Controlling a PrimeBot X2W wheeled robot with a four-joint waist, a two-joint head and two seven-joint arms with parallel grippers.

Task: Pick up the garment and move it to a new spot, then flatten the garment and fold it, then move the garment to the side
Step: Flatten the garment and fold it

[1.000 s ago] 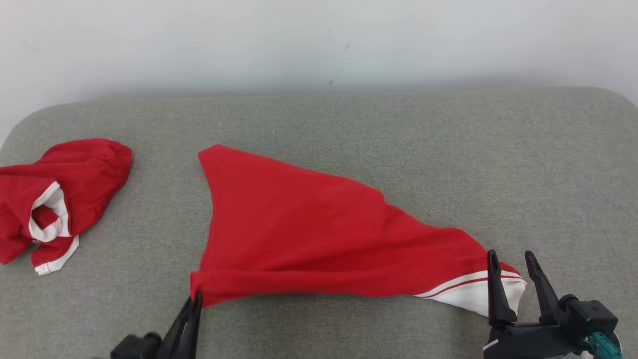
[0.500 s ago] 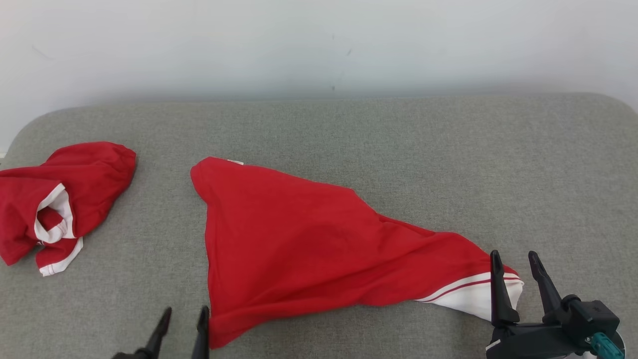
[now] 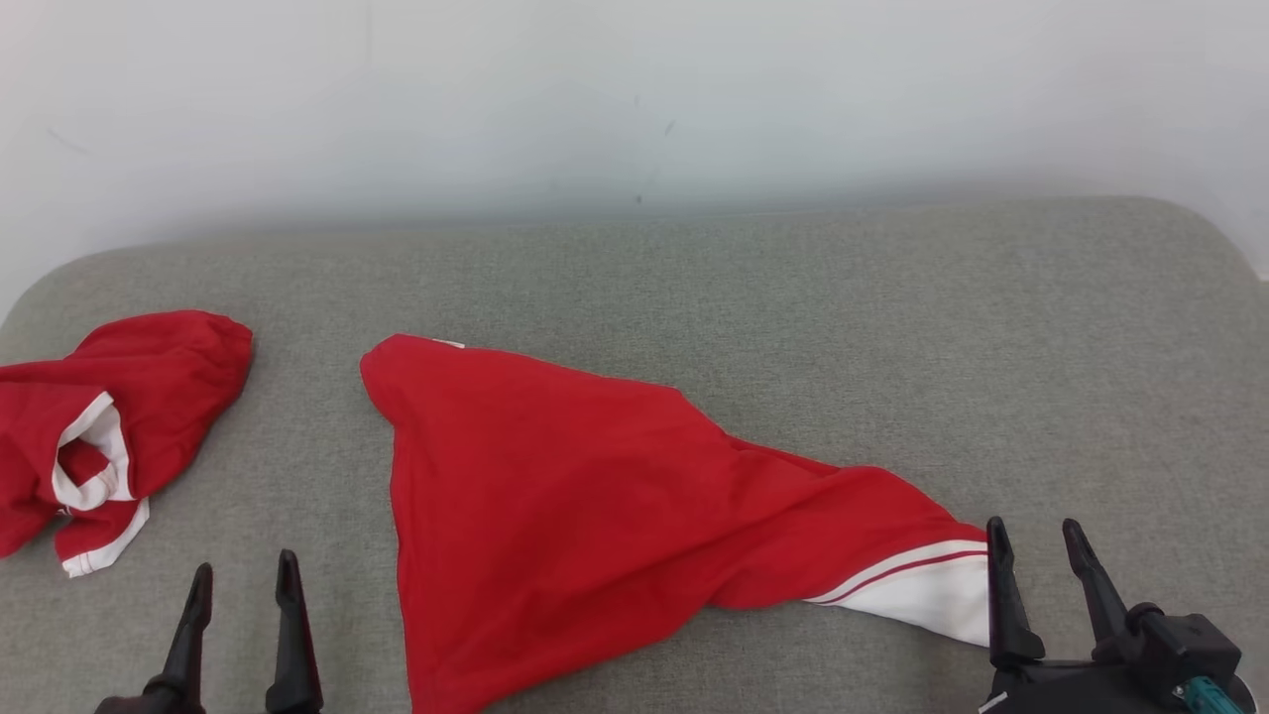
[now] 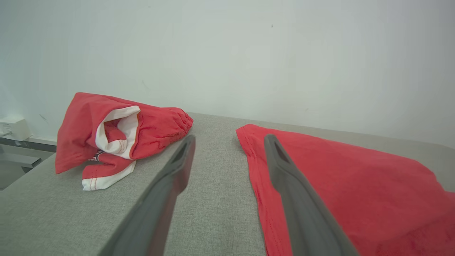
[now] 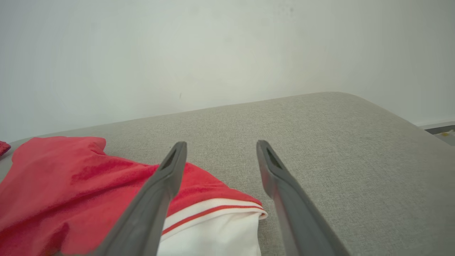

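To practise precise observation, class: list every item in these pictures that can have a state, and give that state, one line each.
Spread red garment: lying loose on the grey cushion, wrinkled, not folded, held by neither hand.
Crumpled red garment: bunched up at the left, untouched.
Left hand: open, empty, beside the spread garment's edge.
Right hand: open, empty, at the white-trimmed end.

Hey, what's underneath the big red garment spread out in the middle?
The red garment lies directly on the grey padded surface, which shows around its edges. Whether anything else sits beneath the cloth is hidden.
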